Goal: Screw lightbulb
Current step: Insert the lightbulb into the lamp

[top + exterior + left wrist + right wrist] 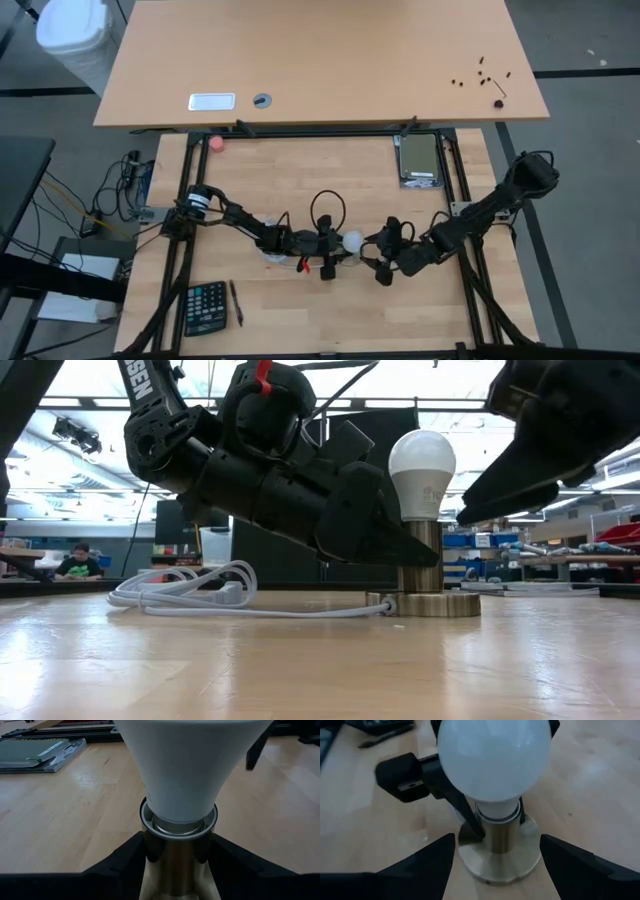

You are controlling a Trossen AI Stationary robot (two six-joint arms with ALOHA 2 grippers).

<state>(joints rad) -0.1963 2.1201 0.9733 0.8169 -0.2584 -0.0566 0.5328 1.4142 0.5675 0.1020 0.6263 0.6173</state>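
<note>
From above, the lightbulb [352,240] stands mid-table [300,310] between both arms, the left hand [338,252] reaching it from one side and the right hand [375,252] from the other. A calculator [206,307] lies near the front edge.

At table height, the lightbulb [421,472] sits upright in a brass socket [421,565] on a round base, with a white cord [210,595] coiled beside it.

The left wrist camera shows its fingers [125,857] pressed against the socket [178,850], pinching it below the bulb's neck [185,765].

The right wrist camera shows its fingers [427,857] spread wide, clear of the lightbulb [494,757].
</note>
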